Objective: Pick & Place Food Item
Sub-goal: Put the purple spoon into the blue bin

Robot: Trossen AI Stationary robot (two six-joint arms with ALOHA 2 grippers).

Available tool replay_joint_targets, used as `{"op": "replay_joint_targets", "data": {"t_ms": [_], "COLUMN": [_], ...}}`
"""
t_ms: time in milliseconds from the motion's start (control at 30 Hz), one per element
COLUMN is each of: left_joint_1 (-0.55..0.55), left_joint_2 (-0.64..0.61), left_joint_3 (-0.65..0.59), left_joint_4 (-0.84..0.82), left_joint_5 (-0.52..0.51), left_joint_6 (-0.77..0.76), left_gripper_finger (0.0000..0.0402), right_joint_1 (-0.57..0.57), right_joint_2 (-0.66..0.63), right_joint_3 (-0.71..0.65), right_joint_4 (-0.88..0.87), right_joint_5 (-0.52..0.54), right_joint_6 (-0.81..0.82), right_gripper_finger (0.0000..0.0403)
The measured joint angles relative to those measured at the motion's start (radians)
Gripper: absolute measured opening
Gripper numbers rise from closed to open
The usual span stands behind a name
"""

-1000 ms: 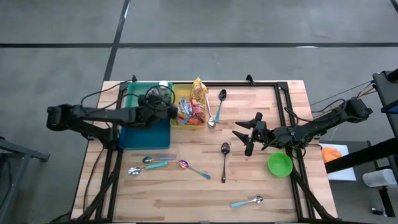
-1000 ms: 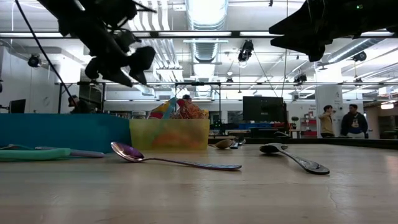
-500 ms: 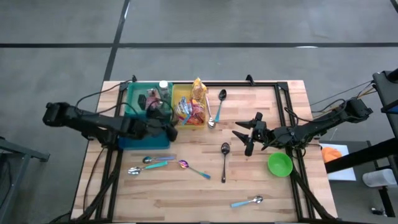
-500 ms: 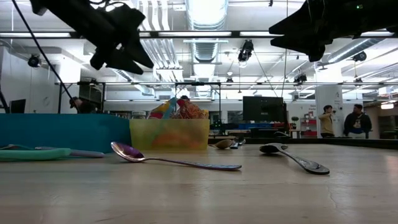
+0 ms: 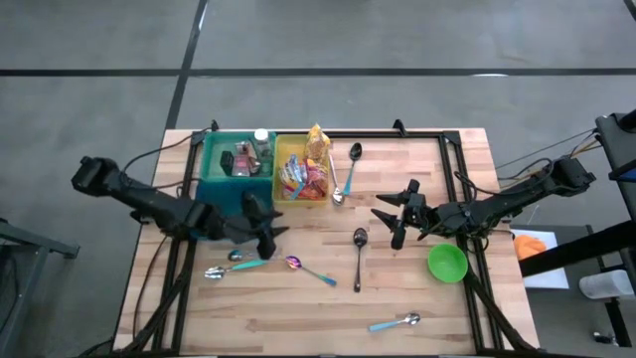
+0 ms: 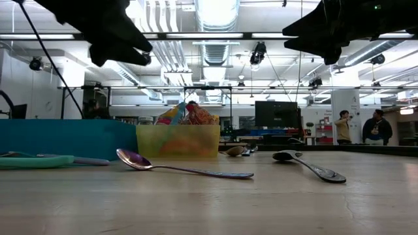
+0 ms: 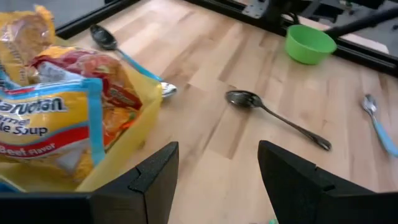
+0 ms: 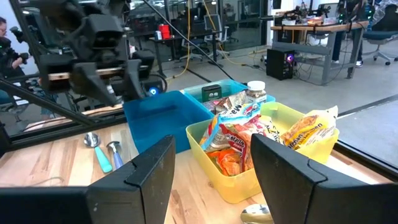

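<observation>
Several food packets (image 5: pixel 310 171) lie in a yellow bin (image 5: pixel 286 189) at the table's far middle; they also show in the left wrist view (image 7: pixel 56 118) and the right wrist view (image 8: pixel 249 134). A teal bin (image 5: pixel 221 187) beside it holds a jar and small packs (image 5: pixel 248 157). My left gripper (image 5: pixel 262 225) hovers open and empty above the table, just near of the teal bin's near right corner; its fingers (image 7: pixel 155 177) frame bare wood. My right gripper (image 5: pixel 390 211) hangs open and empty right of the yellow bin, pointing toward it (image 8: pixel 211 155).
A black spoon (image 5: pixel 359 257) lies mid-table. Teal-handled spoons (image 5: pixel 237 265) and an iridescent spoon (image 5: pixel 306 268) lie near my left gripper, and a blue-handled spoon (image 5: pixel 396 322) sits near the front edge. A green bowl (image 5: pixel 447 263) stands at the right. People (image 6: pixel 366 127) stand far behind.
My left gripper has swung from above the teal bin toward the table's near edge and somewhat right, turning as it went and staying open. The teal bin's contents now show. My right arm has kept still.
</observation>
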Motion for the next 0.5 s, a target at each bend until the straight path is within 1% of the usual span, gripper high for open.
{"op": "replay_joint_targets", "data": {"t_ms": [100,167,333,500], "left_joint_1": [-0.07,-0.109,-0.166,-0.183], "left_joint_2": [0.0,0.0,0.0,0.008], "left_joint_3": [0.001,0.014,0.043,0.04], "left_joint_4": [-0.009,-0.042,-0.165,-0.317], "left_joint_5": [-0.065,-0.086,-0.1,-0.098], "left_joint_6": [-0.027,-0.052,-0.15,-0.256], "left_gripper_finger": [0.0223,0.0223,0.0223,0.0223], "right_joint_1": [0.0,0.0,0.0,0.0], "right_joint_2": [0.0,0.0,0.0,0.0], "right_joint_3": [0.0,0.0,0.0,0.0], "right_joint_4": [0.0,0.0,0.0,0.0], "right_joint_5": [0.0,0.0,0.0,0.0], "right_joint_6": [0.0,0.0,0.0,0.0], "right_gripper_finger": [0.0206,0.0206,0.0206,0.0206]}}
